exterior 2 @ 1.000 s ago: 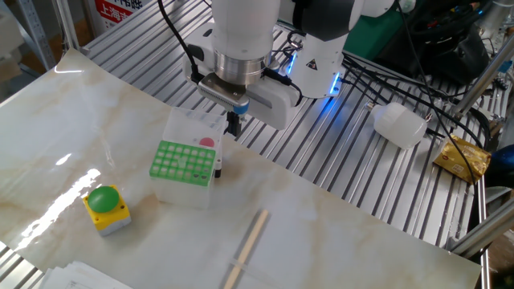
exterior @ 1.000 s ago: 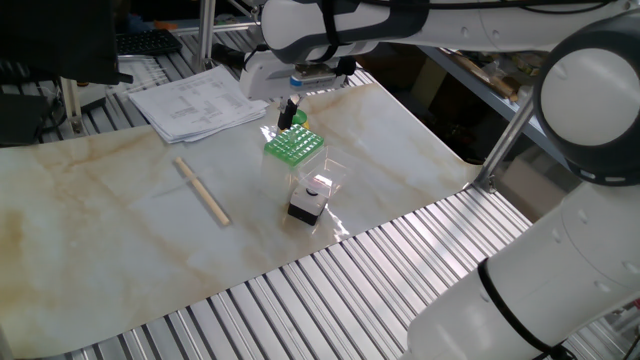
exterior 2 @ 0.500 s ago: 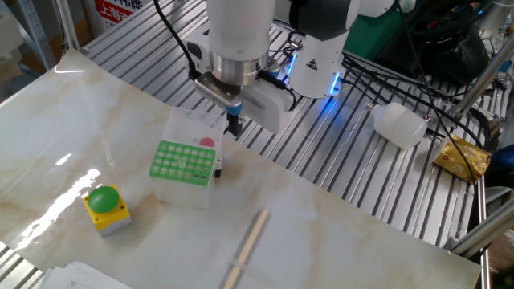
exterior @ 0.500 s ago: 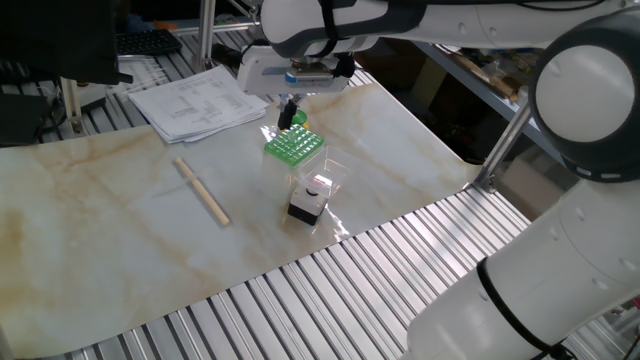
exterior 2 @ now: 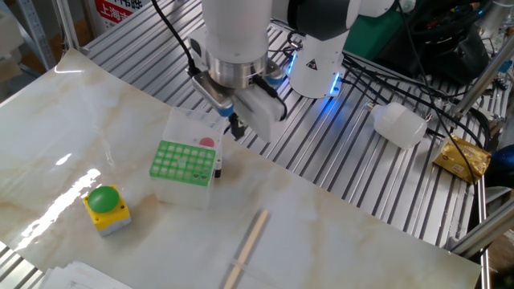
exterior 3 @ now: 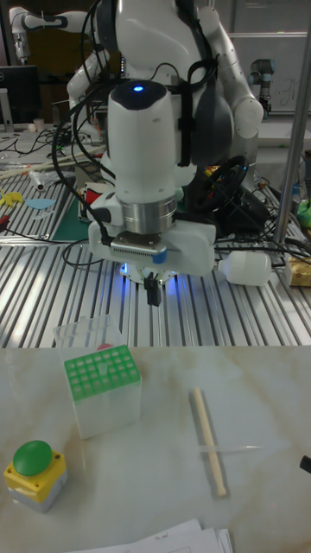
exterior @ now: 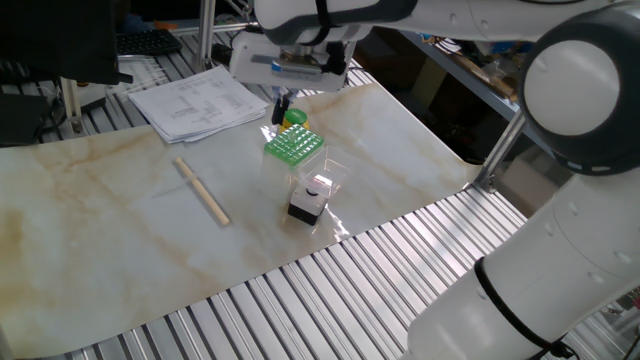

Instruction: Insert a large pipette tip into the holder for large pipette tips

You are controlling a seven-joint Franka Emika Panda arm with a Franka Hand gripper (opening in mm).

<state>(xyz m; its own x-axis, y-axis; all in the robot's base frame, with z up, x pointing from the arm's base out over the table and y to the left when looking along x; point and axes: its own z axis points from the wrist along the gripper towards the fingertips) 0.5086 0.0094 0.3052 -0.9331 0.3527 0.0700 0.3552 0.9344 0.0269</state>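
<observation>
While the gripper (exterior 3: 153,294) hangs with its jaws together, too dark to tell whether they pinch a tip, the green rack (exterior 3: 101,378) sits on the worktop (exterior 2: 96,120) below and just beside the jaws, awaiting insertion.

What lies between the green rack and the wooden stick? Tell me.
Nothing: only bare marble tabletop separates the green rack from the wooden stick, clearest in the tall fixed view.

Fingers (exterior 3: 153,292) too small/dark: gap & any tip unclear; paper stack (exterior 3: 173,540) cut off.
</observation>
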